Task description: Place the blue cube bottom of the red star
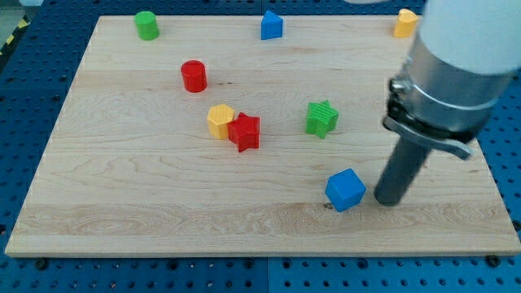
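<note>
Blue cube [345, 190] just left of my tip [389, 200].

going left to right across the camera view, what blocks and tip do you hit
green cylinder → red cylinder → yellow block → red star → blue block → green star → blue cube → my tip → yellow block at top right

A pale wooden board [122, 187] lies on a blue perforated surface [24, 98], evenly lit.
</note>
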You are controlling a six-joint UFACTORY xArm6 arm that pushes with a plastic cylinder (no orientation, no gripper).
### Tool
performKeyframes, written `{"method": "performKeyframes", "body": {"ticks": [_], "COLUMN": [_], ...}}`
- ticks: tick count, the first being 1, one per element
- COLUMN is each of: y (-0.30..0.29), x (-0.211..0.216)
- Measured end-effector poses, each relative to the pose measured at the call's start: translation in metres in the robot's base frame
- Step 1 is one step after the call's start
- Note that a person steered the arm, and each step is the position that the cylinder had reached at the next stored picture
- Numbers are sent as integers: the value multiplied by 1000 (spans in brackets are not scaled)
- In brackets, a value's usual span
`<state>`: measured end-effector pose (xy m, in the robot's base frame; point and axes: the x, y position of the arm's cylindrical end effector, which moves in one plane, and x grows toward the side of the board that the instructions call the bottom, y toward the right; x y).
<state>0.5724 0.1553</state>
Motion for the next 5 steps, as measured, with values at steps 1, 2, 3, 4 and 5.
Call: {"method": "performKeyframes", "body": {"ticks": [1,2,3,4,5], "y": [-34,-65,-53,-76,-142], "x": [2,-27,-28,-35,-35]}}
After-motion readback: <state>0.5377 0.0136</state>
